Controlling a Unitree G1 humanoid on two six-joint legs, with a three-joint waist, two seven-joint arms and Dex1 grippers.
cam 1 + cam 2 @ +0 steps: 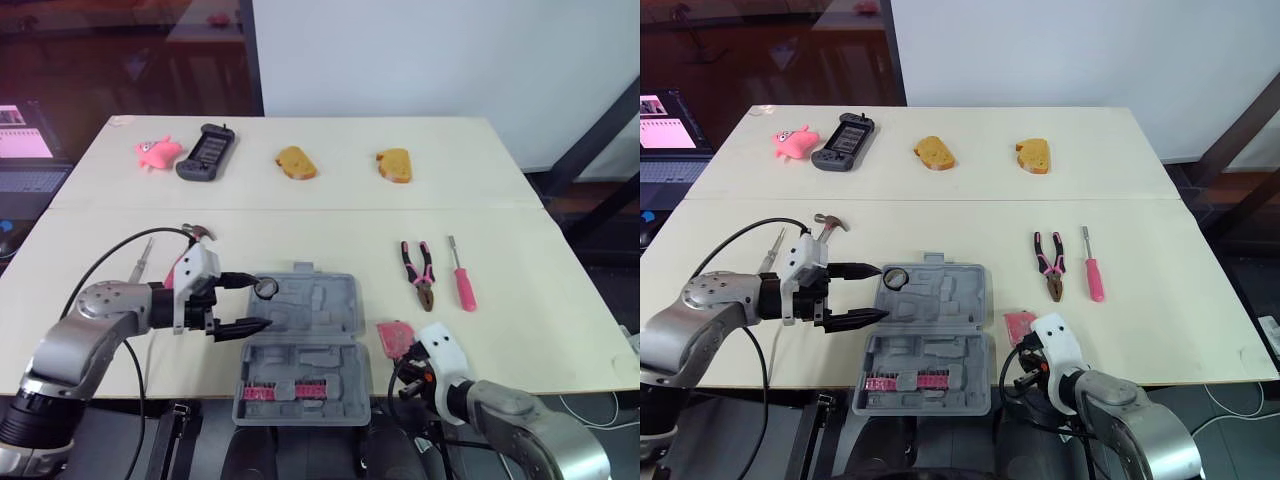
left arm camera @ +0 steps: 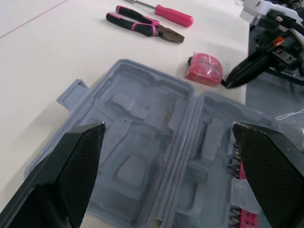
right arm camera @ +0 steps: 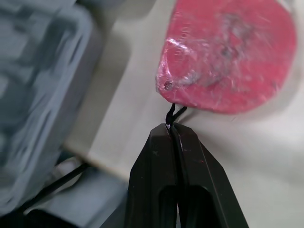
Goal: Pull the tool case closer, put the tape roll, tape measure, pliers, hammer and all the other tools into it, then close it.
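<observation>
Tool case [image 1: 305, 345] lies open at the near edge of the table [image 1: 560, 330]. Just right, the right gripper [image 3: 172, 128] pinches closed on the cord of the tape measure [image 3: 228, 57]. The left gripper [image 1: 255, 302] gapes wide at the case's left side; pliers [image 1: 420, 273] lie beyond.

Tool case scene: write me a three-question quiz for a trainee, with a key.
1. True or false: the tool case is shut.
2. The right pincer is shut on: A the hammer's handle; B the cord of the tape measure; C the tape roll.
3. Which lies nearer the case, the pliers or the screwdriver?

Key: 1 false, it lies open. 2 B. 3 the pliers.
</observation>
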